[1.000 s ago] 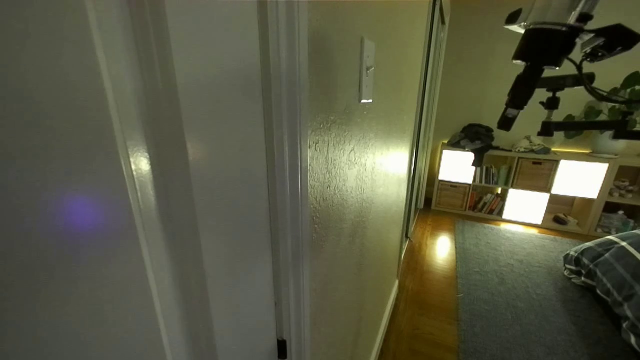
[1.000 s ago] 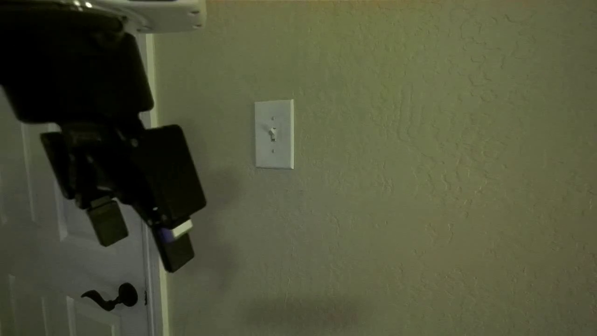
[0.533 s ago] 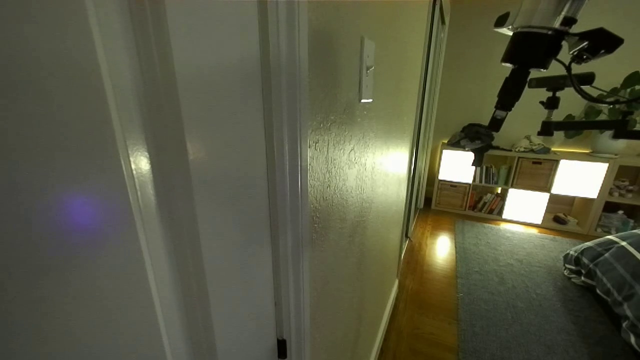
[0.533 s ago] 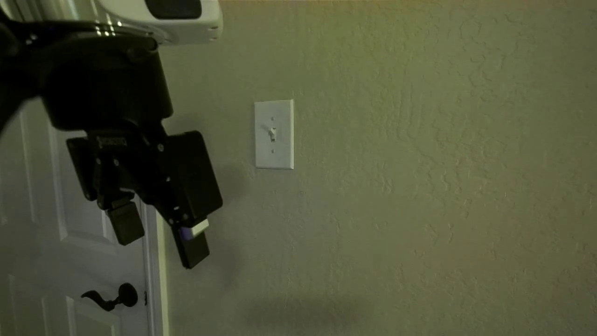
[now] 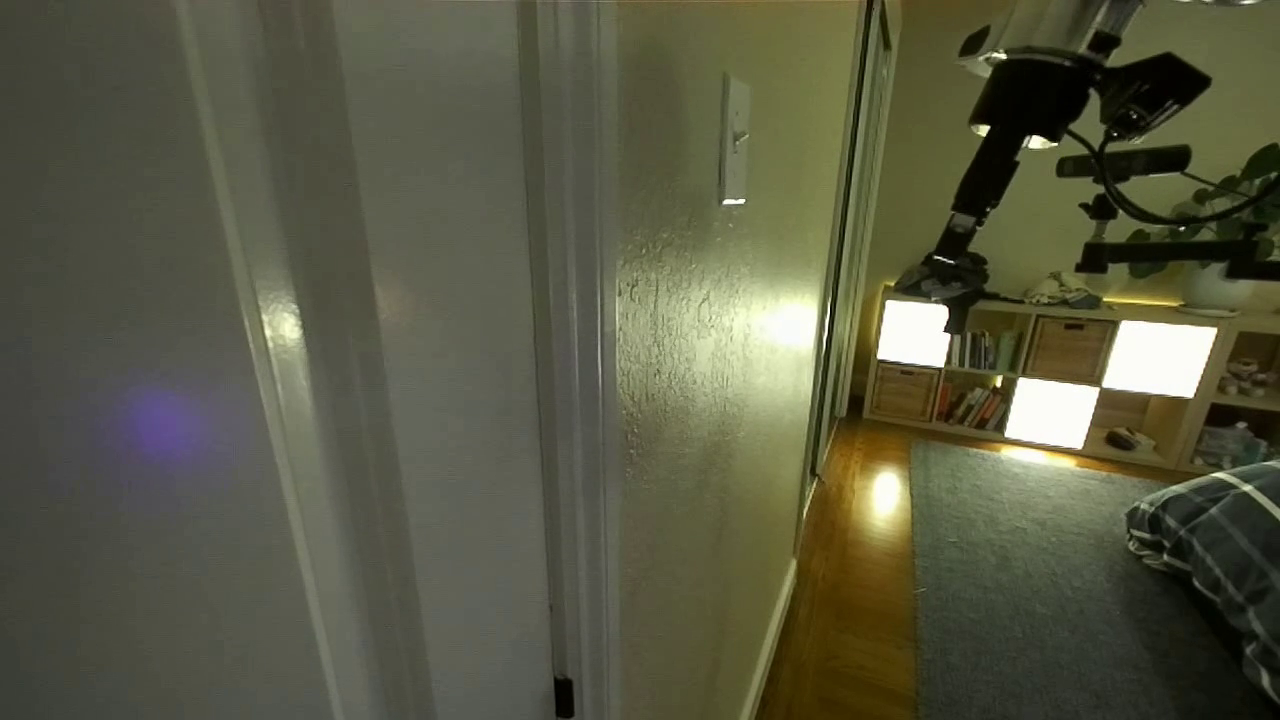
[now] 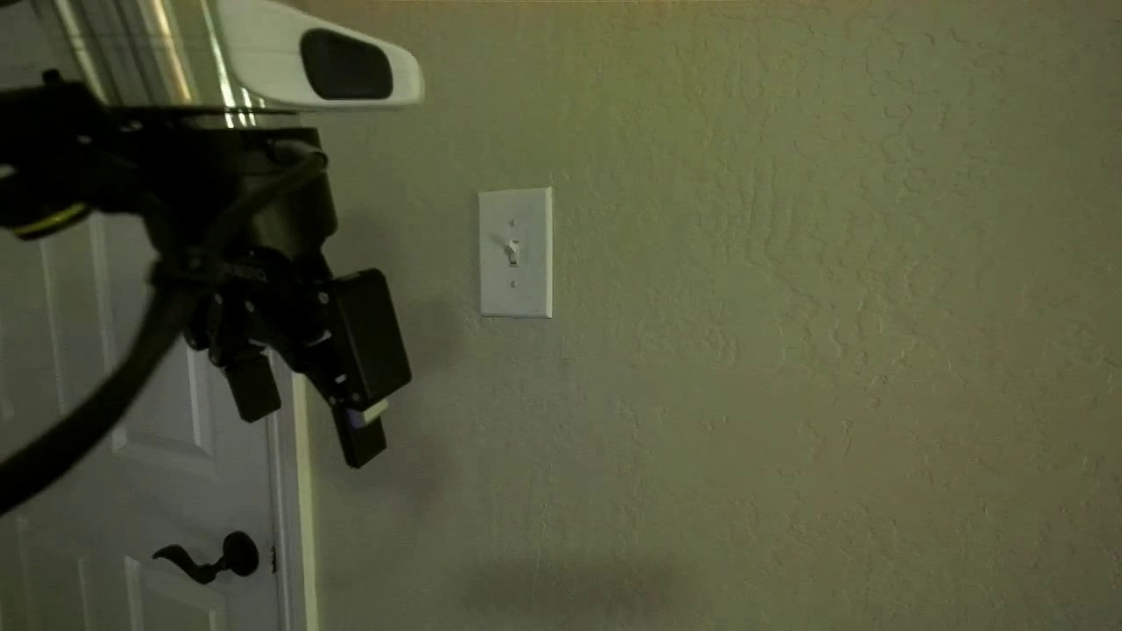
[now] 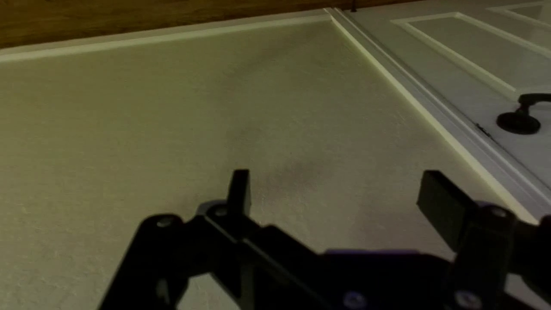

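My black gripper (image 6: 311, 438) hangs in the air with its fingers pointing down, tilted toward the wall. In the wrist view its fingers (image 7: 445, 206) stand wide apart, with only wall behind the gap. It holds and touches nothing that I can see. A white light switch (image 6: 517, 294) is on the textured wall (image 6: 789, 368), up and to the right of the fingertips in that exterior view. Its small toggle (image 6: 512, 251) appears tilted up. The switch plate (image 5: 734, 150) also shows edge-on in an exterior view, with the gripper (image 5: 950, 243) well away from it.
A white door (image 6: 158, 429) with a dark lever handle (image 6: 238, 554) lies left of the wall. A cable (image 6: 105, 438) droops from the wrist. Behind the arm are a camera on a stand (image 5: 1125, 162), a shelf unit (image 5: 1130, 457), a rug (image 5: 1010, 560) and a plaid-covered bed (image 5: 1215, 540).
The gripper has moved toward the wall, and its tilt has changed: the fingertips sit higher beside the door edge and the wrist cable now shows. The jaws stay apart; the switch looks the same.
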Available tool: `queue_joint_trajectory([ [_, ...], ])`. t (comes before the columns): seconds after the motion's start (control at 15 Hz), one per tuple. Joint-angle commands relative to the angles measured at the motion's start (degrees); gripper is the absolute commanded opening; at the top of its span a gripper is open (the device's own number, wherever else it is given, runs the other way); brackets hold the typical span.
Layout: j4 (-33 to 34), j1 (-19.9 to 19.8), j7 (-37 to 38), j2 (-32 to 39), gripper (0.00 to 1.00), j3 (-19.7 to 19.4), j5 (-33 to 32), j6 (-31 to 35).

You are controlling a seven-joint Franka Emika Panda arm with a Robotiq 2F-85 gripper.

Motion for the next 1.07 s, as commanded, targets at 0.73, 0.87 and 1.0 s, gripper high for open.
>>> queue_joint_trajectory([
  [0.73,18.8,-0.36,-8.58,10.4,0.34,4.41,6.0,6.56],
  [0.87,21.0,-0.45,-9.22,11.16,0.21,4.73,6.23,7.67],
  [1.0,23.09,-0.51,-9.88,12.01,0.09,5.18,6.24,8.93],
])
